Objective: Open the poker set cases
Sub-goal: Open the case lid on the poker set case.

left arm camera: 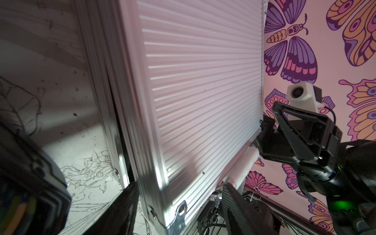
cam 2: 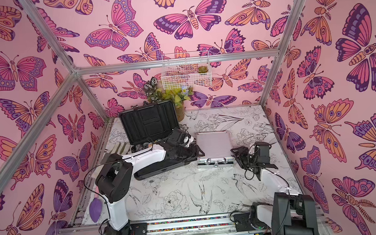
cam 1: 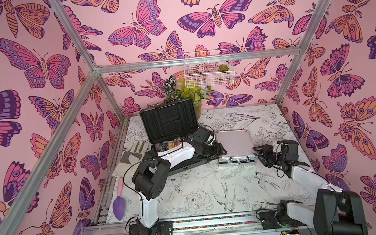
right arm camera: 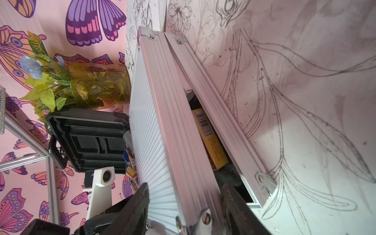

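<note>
The larger dark case (cam 1: 169, 121) (cam 2: 148, 123) stands open at the back left, its lid upright and chips showing in its base. The smaller silvery-pink aluminium case (cam 1: 235, 142) (cam 2: 214, 143) lies to its right, latches toward the front. Its ribbed lid (right arm camera: 162, 126) (left arm camera: 203, 91) is lifted a crack off the base, and a yellow box (right arm camera: 209, 138) shows inside. My left gripper (cam 1: 219, 151) (left arm camera: 179, 187) pinches the lid's front left corner. My right gripper (cam 1: 257, 150) (right arm camera: 185, 189) pinches the front right corner, one finger on top and one under the lid.
A work glove (cam 1: 134, 149) lies left of the dark case and a purple trowel (cam 1: 119, 203) near the table's front left. A potted plant (cam 1: 189, 92) stands behind the dark case, and a white wire basket (cam 1: 207, 71) hangs on the back wall.
</note>
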Controlling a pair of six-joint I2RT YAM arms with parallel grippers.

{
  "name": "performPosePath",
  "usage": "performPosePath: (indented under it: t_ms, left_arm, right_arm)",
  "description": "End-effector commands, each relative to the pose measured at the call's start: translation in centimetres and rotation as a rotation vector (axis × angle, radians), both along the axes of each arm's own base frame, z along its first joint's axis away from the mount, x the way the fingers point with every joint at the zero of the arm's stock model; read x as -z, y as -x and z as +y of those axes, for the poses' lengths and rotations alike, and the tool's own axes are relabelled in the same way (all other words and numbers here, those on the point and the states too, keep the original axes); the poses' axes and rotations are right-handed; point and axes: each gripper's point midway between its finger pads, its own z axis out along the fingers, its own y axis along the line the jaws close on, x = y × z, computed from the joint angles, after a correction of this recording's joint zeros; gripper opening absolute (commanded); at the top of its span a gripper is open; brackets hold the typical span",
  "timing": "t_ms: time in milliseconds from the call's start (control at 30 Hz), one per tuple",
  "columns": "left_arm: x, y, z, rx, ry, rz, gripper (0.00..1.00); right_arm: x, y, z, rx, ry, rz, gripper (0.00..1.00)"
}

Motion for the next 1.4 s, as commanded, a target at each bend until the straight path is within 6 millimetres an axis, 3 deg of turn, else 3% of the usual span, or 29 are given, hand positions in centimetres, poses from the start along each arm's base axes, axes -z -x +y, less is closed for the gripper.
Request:
performPosePath:
  t_ms: [0, 300, 700, 1133, 1367]
  left_arm:
    - [-4.3, -0.1, -2.3, 0.050, 0.140, -0.077, 0.67]
    - [-5.2, -0.3, -2.6, 0.043, 0.168, -0.089, 0.67]
    - [-7.6, -0.8, -3.2, 0.025, 0.246, -0.101, 0.67]
    - [-13.4, -3.6, -2.9, -0.021, 0.341, -0.169, 0.67]
    - [-16.6, -6.4, -2.6, -0.052, 0.396, -0.204, 0.67]
  right_arm:
    - [-3.2, -0.2, 2.8, -0.104, -0.151, -0.083, 0.59]
    - [-3.9, -0.3, 3.0, -0.093, -0.213, -0.086, 0.62]
    - [-6.8, -1.2, 3.4, -0.107, -0.279, -0.178, 0.62]
    - [-12.9, -3.6, 2.4, -0.066, -0.265, -0.338, 0.61]
    - [-14.8, -6.0, 1.2, 0.006, -0.263, -0.389, 0.61]
